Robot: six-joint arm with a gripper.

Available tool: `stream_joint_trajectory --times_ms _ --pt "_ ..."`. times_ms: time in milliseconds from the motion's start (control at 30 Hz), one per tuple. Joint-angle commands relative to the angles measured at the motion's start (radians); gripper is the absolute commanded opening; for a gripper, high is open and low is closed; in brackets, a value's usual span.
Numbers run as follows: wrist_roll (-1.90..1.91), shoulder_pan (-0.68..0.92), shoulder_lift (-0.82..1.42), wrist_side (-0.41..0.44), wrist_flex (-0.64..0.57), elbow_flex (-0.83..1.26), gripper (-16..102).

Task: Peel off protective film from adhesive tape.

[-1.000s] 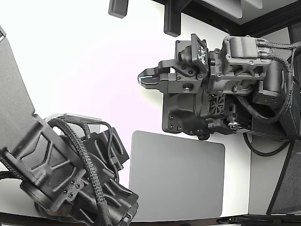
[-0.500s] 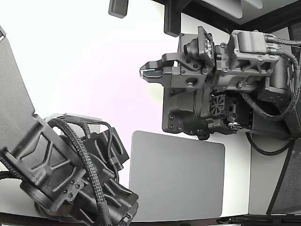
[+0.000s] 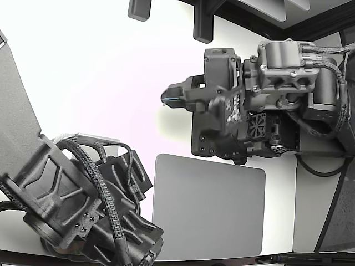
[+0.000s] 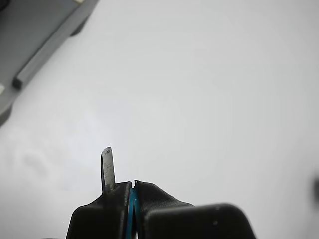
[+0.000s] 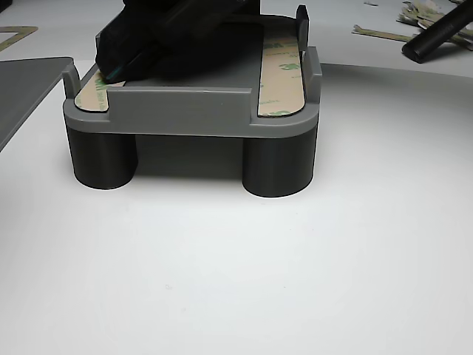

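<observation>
**Nothing pinched in the claw**

While the claw point(image 4: 130, 191) sits low in the wrist frame, its tips are pressed together on each other, with a thin grey metal blade on the left finger standing up beside a blue pad edge. Protective film is likely feather-light, limp and slick, best held near a lifted end. Near the top of the other view, just right of centre, a glossy tape strip point(image 5: 281, 70) lies flat on the matte grey fixture point(image 5: 192, 111) on the white worktop point(image 5: 244, 274)

Fixture posts point(image 5: 301, 22) perhaps flanking pincer point(image 5: 111, 72)
</observation>
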Motion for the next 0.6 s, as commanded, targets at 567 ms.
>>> stream_joint_trajectory --times_ms 567 --pt "-0.448 0.526 -0.414 0.535 -0.055 -0.15 -11"
